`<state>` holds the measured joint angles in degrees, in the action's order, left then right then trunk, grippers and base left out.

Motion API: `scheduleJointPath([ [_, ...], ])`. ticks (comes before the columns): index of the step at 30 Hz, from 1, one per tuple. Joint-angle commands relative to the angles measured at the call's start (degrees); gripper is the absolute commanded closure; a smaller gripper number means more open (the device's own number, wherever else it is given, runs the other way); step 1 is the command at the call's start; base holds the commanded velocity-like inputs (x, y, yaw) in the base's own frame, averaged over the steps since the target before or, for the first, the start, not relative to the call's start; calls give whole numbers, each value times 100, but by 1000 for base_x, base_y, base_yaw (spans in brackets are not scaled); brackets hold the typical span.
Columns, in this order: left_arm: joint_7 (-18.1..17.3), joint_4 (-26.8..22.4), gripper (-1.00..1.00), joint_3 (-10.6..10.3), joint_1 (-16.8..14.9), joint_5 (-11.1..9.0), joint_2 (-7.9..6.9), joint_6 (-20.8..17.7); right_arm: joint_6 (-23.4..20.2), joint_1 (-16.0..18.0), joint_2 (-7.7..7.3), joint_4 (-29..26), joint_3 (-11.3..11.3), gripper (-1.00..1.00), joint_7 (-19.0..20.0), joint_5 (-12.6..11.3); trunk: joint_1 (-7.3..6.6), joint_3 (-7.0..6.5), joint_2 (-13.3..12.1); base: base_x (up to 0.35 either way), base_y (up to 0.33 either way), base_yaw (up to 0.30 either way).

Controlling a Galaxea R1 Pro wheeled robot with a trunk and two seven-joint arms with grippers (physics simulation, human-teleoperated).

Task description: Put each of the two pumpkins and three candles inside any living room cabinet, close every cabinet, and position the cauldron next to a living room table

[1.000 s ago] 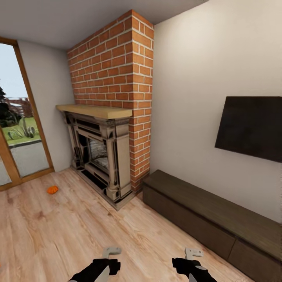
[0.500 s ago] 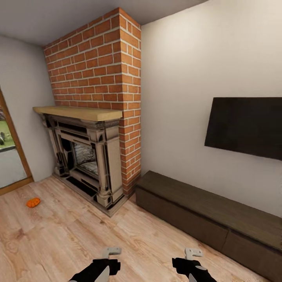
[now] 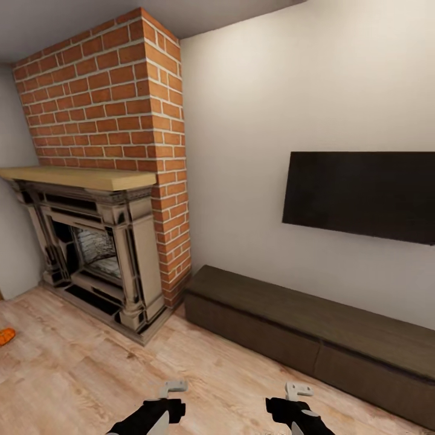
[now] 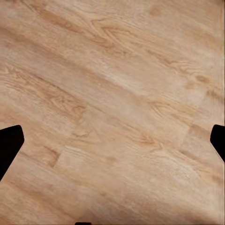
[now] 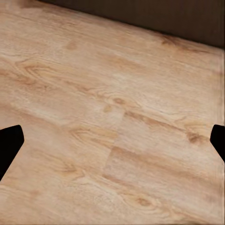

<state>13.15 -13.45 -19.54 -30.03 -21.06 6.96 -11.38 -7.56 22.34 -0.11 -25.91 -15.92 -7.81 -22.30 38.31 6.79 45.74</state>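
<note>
One orange pumpkin (image 3: 5,336) lies on the plank floor at the far left edge of the head view, cut off by the frame. The long, low dark brown cabinet (image 3: 314,320) runs along the wall under the black TV, its drawer fronts closed. My left arm (image 3: 158,411) and right arm (image 3: 296,411) hang low at the bottom of the head view, far from both. The left gripper (image 4: 112,145) is open over bare floor, and so is the right gripper (image 5: 112,145), with a dark strip of cabinet base (image 5: 154,16) beyond it. The candles, cauldron and table are out of view.
A brick fireplace (image 3: 103,241) with a wooden mantel juts out from the wall left of the cabinet. A black TV (image 3: 362,193) hangs on the white wall above the cabinet. Light wood floor (image 3: 90,374) stretches between me and both.
The head view has swung right, so fireplace, cabinet and TV slid left in the picture, the pumpkin reached the left edge and the glass door dropped out. Both arms hold the same pose.
</note>
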Motion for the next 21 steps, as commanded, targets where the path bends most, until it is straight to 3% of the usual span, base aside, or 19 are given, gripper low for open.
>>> scheduleJointPath([
  [1, 48, -12, -100, -49, -3, -52, -3, -28, -27, 5, -5, -10, -42, -100, -45, -36, 1, 6, 7, 4, -292, -275],
  [11, 59, -9, -100, -50, -3, -47, -2, -23, -27, 5, -6, -10, -41, -100, -45, -36, 1, -22, 7, 1, -312, -266],
  [21, 60, -9, -100, -50, -3, -47, -1, -23, -27, 6, -6, 44, -51, -100, -36, -9, 1, -27, 7, 0, -319, -48],
])
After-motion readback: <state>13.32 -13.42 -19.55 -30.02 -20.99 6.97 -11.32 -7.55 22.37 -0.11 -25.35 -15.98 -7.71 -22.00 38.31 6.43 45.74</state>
